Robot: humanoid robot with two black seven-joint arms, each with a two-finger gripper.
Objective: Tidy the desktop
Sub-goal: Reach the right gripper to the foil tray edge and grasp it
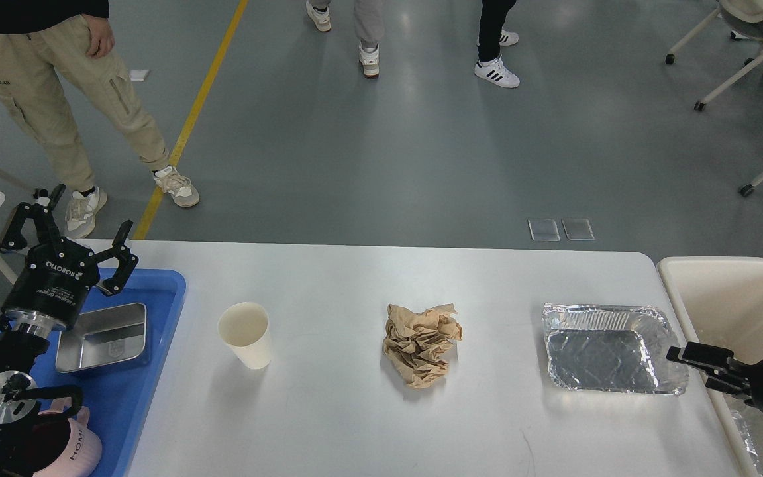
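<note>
The white desktop (355, 278) holds a white paper cup (244, 334) on the left, a crumpled ball of brown paper (421, 344) in the middle and an empty foil tray (610, 348) on the right. My left gripper (90, 211) is open and empty above the far left corner of the blue tray (143, 377). My right gripper (689, 366) comes in from the right, fingers apart and empty, with its tips right at the foil tray's right rim.
The blue tray holds a steel box (103, 334) and a pink mug (73, 450). A cream bin (732, 291) stands off the desktop's right end with foil (759, 437) inside. People stand on the floor beyond the table, and chairs stand at the far right.
</note>
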